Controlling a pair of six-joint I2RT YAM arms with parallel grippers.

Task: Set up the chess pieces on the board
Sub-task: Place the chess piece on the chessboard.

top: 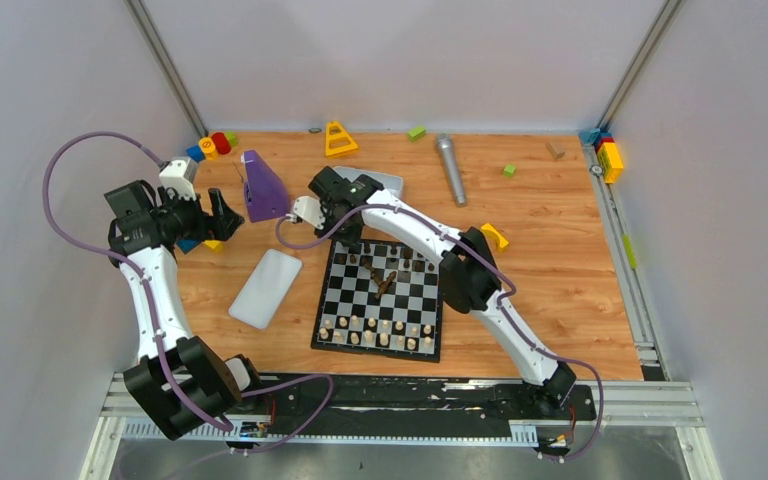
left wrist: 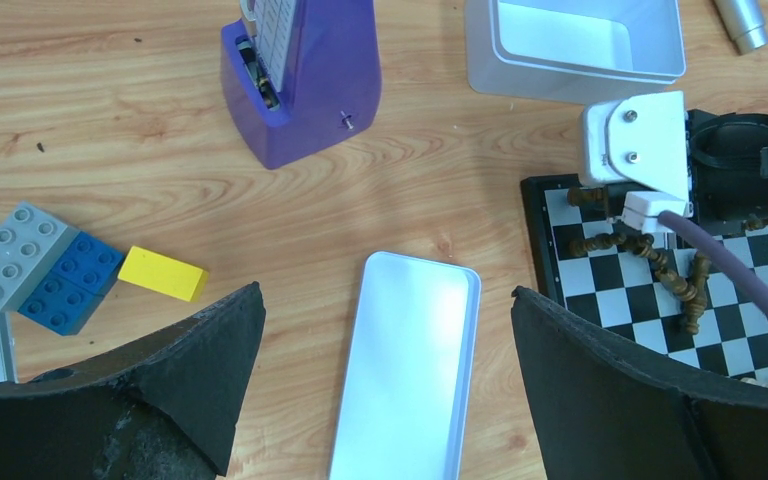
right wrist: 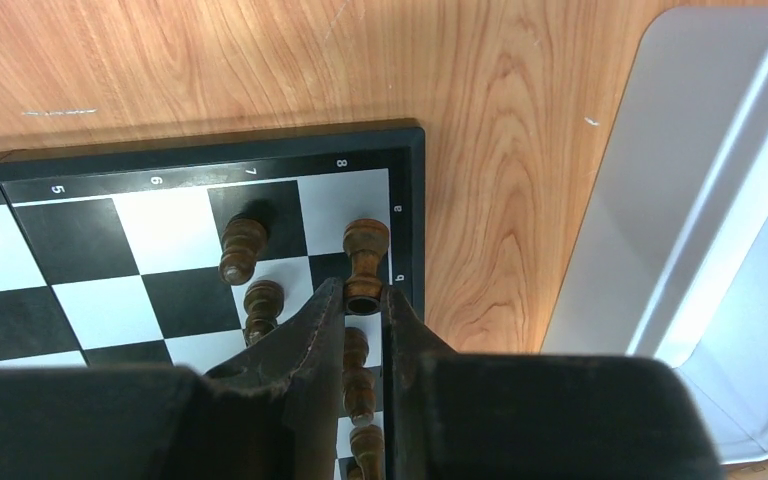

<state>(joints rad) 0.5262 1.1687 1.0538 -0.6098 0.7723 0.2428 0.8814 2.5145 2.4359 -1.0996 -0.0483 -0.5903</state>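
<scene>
**Right pincer [right wrist: 362, 296]: closed on one dark chessman [right wrist: 365, 245] at the board [right wrist: 210, 148] corner.**

The chessman's long axis runs straight up-frame from my tips, over the edge column by the border. More dark pieces [right wrist: 243, 250] sit just left of it, and a toppled cluster [top: 385, 282] lies mid-board. Pale pieces [top: 375, 332] fill two rows along the board's lower edge. The white tray [right wrist: 720, 200] sits on the desk [right wrist: 210, 60] at right of frame, with nothing visible inside. My left pincer [left wrist: 388, 295] gapes wide above the white lid [left wrist: 410, 380], well apart from the board, so my right arm is nearer.
</scene>
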